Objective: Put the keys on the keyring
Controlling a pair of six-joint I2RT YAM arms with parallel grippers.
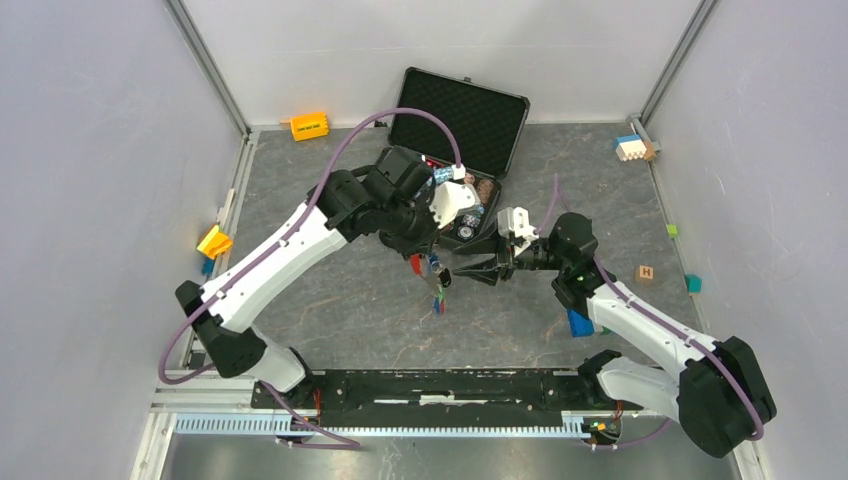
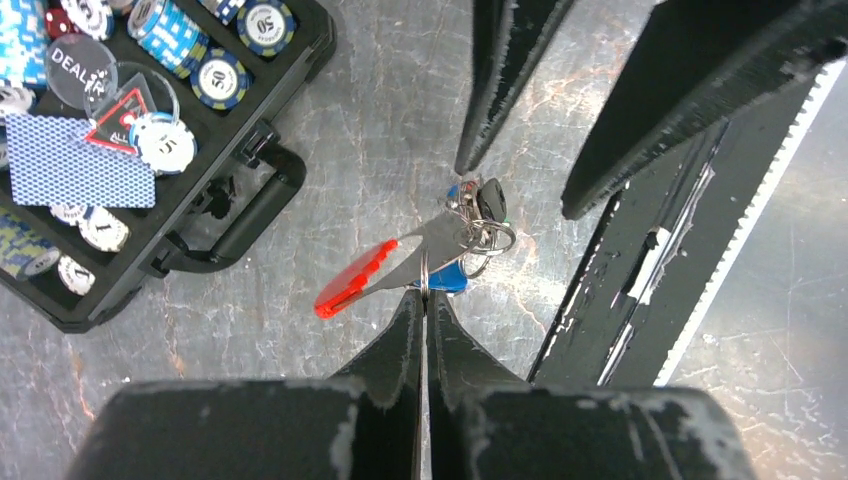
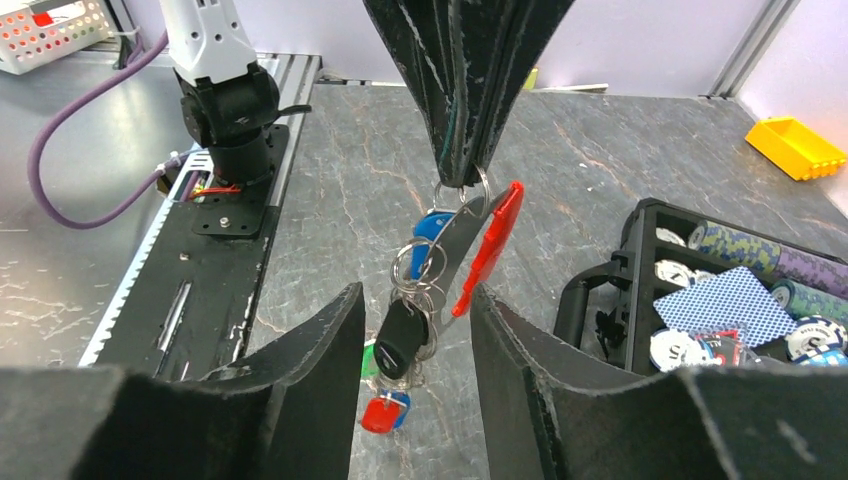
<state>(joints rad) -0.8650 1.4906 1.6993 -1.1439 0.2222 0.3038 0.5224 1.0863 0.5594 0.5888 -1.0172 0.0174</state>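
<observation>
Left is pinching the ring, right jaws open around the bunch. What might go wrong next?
The left gripper pinches only the thin keyring by its rim; a tug might pull it free. The right gripper straddles the dangling keys; closing may catch the red fob instead.

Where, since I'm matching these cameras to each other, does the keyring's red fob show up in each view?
Top external: red fob at the picture's centre, just below the chip case.
Left wrist: centre, slanting left of the shut left gripper.
Right wrist: centre, hanging under the left gripper.
Shared landmark: the open chip case, upper left in the left wrist view, lower right in the right wrist view.
</observation>
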